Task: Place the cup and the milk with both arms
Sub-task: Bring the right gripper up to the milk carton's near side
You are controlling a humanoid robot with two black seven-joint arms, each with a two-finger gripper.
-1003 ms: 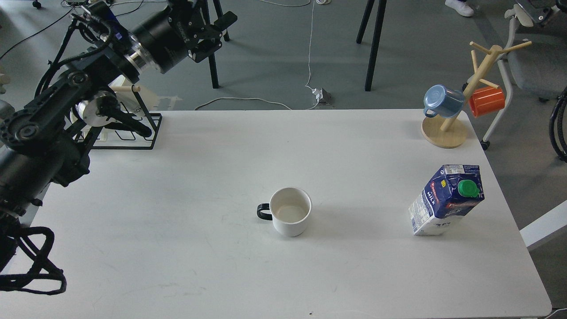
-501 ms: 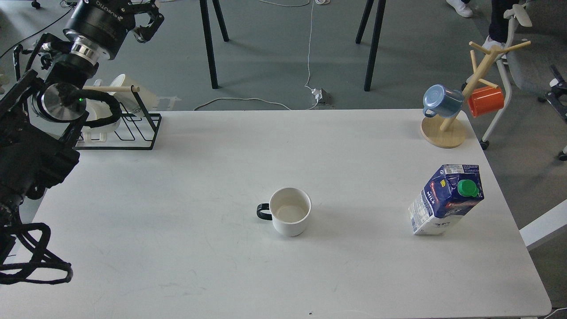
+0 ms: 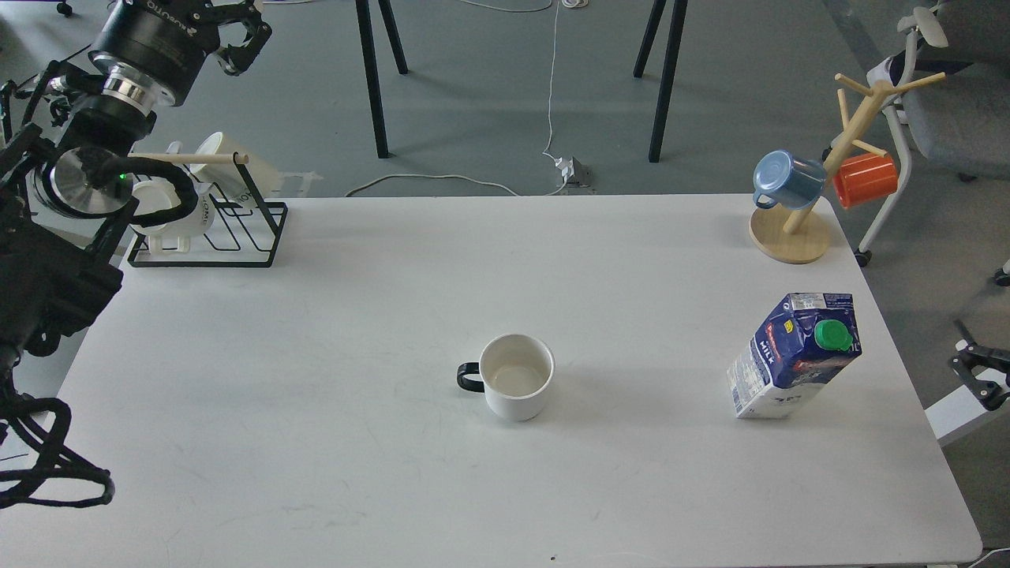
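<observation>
Near the middle of the white surface (image 3: 331,331) stands the cup (image 3: 517,386), upright, its black handle pointing toward my left side and its pale inside bare. Well to the right of the cup, close to the surface's right edge, is the milk (image 3: 793,359), upright, with its green cap on the slope facing me. Beyond the milk, at the far right corner, a wooden mug tree (image 3: 821,181) holds a blue cup (image 3: 785,180) and an orange cup (image 3: 866,180). Far to the left of the cup, at the far left corner, a black wire rack (image 3: 229,229) holds cream mugs (image 3: 229,162). My left arm (image 3: 63,205) rises over that rack and reaches past the far edge of the surface, well away from the cup. Its gripper (image 3: 237,35) hangs above the floor at the top left of the view; the jaws look parted and hold nothing, though part of them is cut off by the frame. Off the right edge of the surface, beside and a little nearer than the milk, a small dark part (image 3: 978,375) shows at the border of the view; it is my right gripper, but I cannot tell how its jaws stand. Nothing touches the cup or the milk.
</observation>
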